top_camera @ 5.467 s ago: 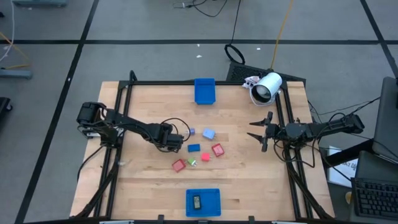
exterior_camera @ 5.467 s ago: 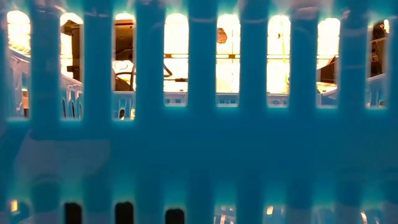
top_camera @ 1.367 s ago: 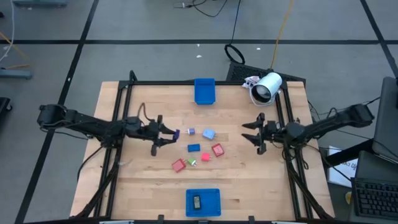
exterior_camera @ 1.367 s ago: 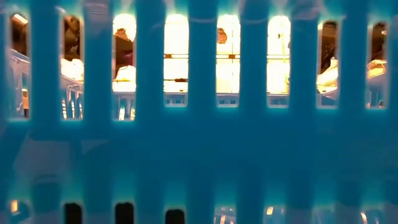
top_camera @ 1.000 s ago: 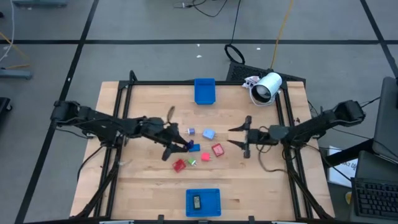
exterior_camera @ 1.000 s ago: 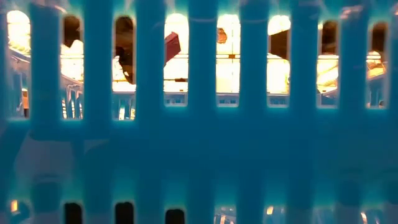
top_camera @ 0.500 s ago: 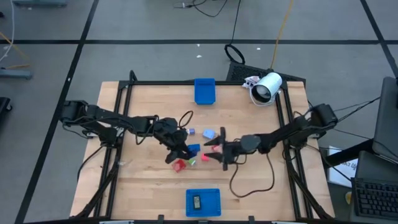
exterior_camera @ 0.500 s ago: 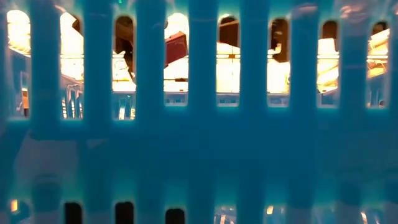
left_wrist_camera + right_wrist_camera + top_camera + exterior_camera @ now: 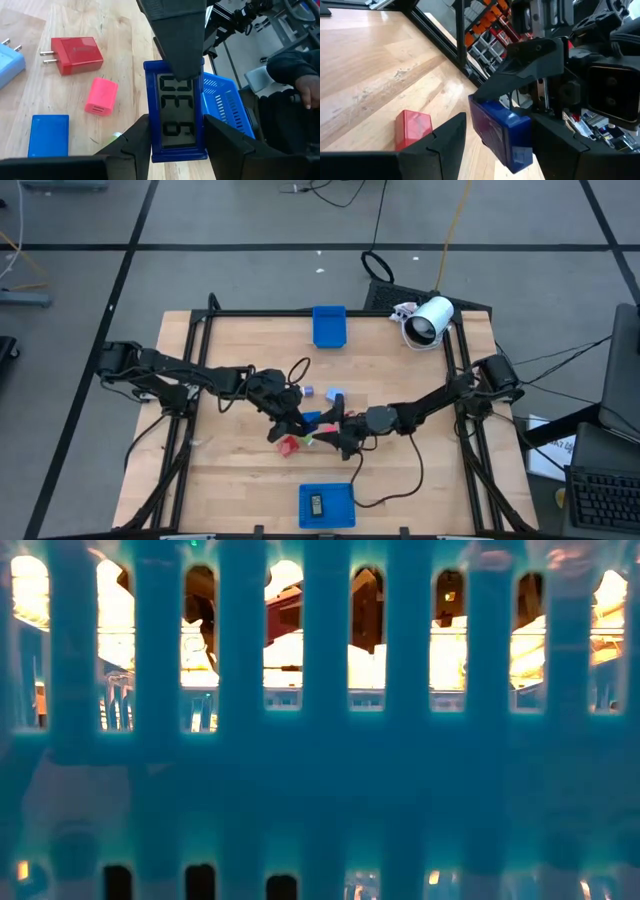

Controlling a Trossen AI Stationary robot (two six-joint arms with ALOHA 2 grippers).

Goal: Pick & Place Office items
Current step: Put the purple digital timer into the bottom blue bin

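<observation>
Left gripper is clamped on a small blue digital clock, fingers pinching it by its edges, display facing the wrist camera. In the high view this gripper sits over the middle of the table, in the thick of the loose pieces.

Right gripper is reaching in from the other side, very near the left one. In its own wrist view its fingers stand spread apart around the same blue clock in the left arm's grip. Reads to me as a possible handover, not confirmed.

Progress, as judged: early. The near blue tray holds one dark rectangular piece. The far blue tray shows nothing inside that I can make out.

Left on the table: a red plug adapter, a pink block, a flat blue block, a light blue plug piece, a small purple cube and a green bit, barely visible.

Low view is blocked by tray slats; nothing useful there.
</observation>
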